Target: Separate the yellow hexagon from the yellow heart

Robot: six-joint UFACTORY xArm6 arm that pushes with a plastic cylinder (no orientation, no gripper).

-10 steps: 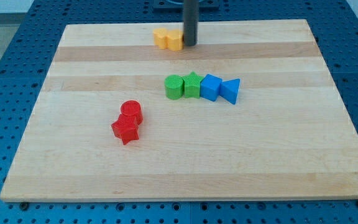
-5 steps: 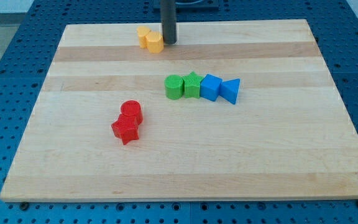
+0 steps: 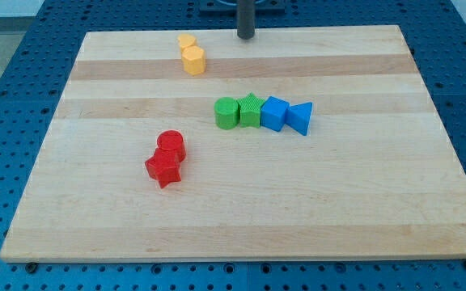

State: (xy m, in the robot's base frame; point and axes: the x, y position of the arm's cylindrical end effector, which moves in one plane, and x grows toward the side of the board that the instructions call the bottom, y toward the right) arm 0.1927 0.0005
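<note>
The yellow hexagon lies near the view's top, left of centre, on the wooden board. The yellow heart sits just above it and a little to the left, touching it. My tip is at the board's top edge, to the right of both yellow blocks and clear of them.
A green cylinder, a green star, a blue cube and a blue triangle form a row at mid-board. A red cylinder and a red star sit together lower left.
My tip pushed the two yellow blocks to the left, then drew back to the right and up to the board's top edge. The yellow pair now stands stacked top to bottom.
</note>
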